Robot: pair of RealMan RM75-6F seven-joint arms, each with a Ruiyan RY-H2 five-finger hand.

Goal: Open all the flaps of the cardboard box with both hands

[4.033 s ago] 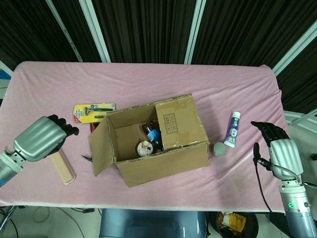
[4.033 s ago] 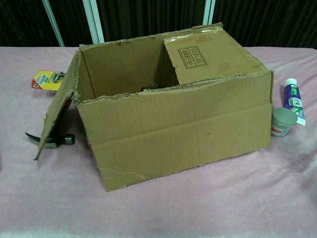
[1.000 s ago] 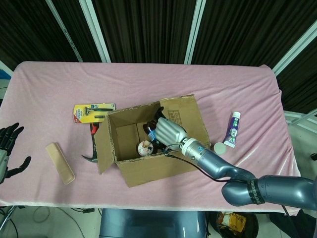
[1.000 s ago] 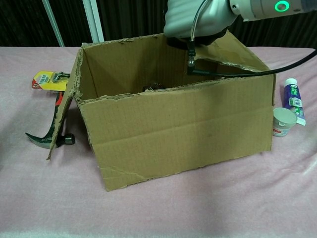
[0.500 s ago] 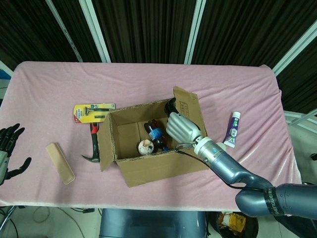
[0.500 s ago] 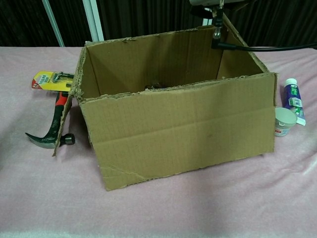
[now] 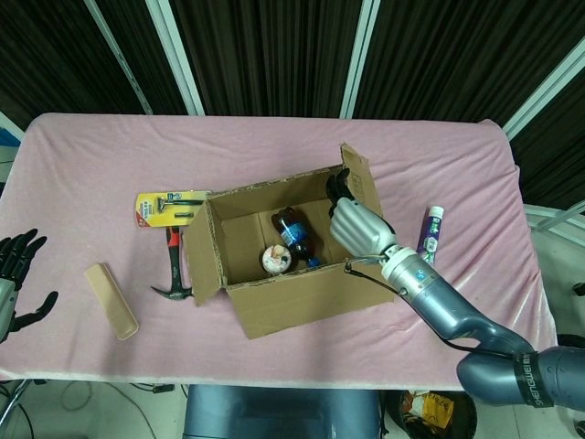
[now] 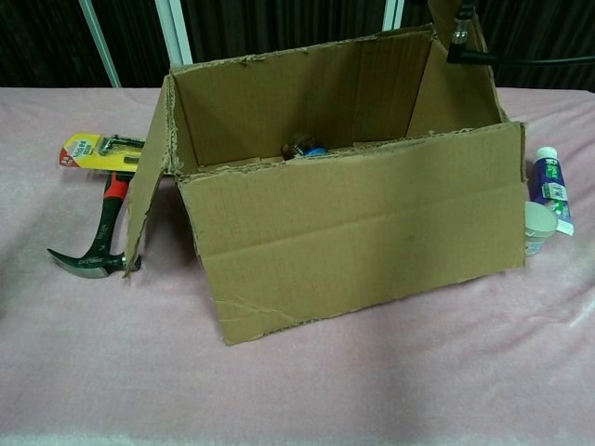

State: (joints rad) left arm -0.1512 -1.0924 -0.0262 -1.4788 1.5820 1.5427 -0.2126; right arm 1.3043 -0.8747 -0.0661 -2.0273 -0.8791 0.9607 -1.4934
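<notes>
Fingers (image 7: 340, 186) of right hand (image 7: 358, 227) on flap (image 7: 358, 179), one cardboard box (image 8: 358, 243), one hammer (image 8: 100, 237)

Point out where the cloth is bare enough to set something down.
Bare: the far strip of pink cloth behind the cardboard box, and the front strip. Crowded: left by the hammer, razor pack; right by the toothpaste, right hand.

Pink-clothed table (image 7: 274, 146): cardboard box (image 7: 292, 274) center, razor pack (image 7: 169, 207) and hammer (image 7: 173, 270) 9 o'clock, tan block (image 7: 111, 300) 8, toothpaste tube (image 7: 429, 235) 3.
</notes>
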